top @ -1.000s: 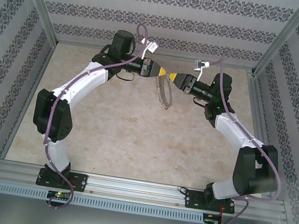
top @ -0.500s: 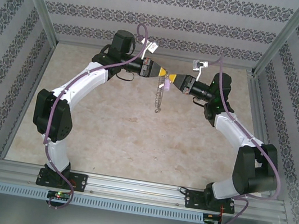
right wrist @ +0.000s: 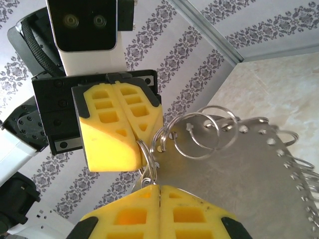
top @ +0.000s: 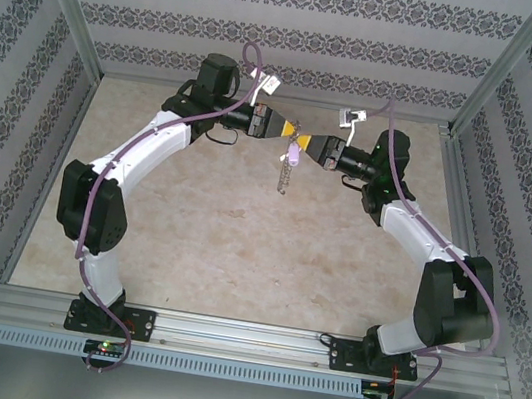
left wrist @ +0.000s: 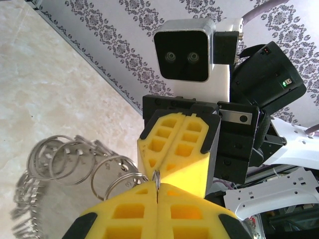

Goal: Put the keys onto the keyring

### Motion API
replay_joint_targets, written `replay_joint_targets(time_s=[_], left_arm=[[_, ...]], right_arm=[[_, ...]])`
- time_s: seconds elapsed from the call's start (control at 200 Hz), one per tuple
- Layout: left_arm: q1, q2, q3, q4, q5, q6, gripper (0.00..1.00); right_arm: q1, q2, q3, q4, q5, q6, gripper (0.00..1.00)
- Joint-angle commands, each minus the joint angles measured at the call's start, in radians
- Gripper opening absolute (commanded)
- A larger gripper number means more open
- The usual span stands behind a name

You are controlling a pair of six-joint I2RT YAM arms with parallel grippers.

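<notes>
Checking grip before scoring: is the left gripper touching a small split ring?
Touching. The left wrist view shows the left gripper shut on a small split ring, its edge pinched between the closed jaws.

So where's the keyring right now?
Top view: the keyring hangs over the far middle of the table, pinched where the left gripper and right gripper meet tip to tip.

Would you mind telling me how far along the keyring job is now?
So far: many small rings already fringe the hanging keyring. In hand: the left claw and right claw, both shut, pinch a small ring between their tips. Left: whether that piece is threaded on cannot be told.
</notes>
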Motion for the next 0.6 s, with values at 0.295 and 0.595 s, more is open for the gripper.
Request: replay_joint_targets(time_s=[0.295, 0.595], left_arm=[[0.011, -0.047, -0.008, 0.041, 0.007, 0.006, 0.00], [0.010, -0.050, -0.013, 0.045, 0.010, 0.008, 0.00]], right_arm=[[0.016, -0.013, 0.018, -0.032, -0.104, -0.054, 0.07], [-0.084, -0.107, -0.015, -0.038, -0.046, -0.034, 0.42]])
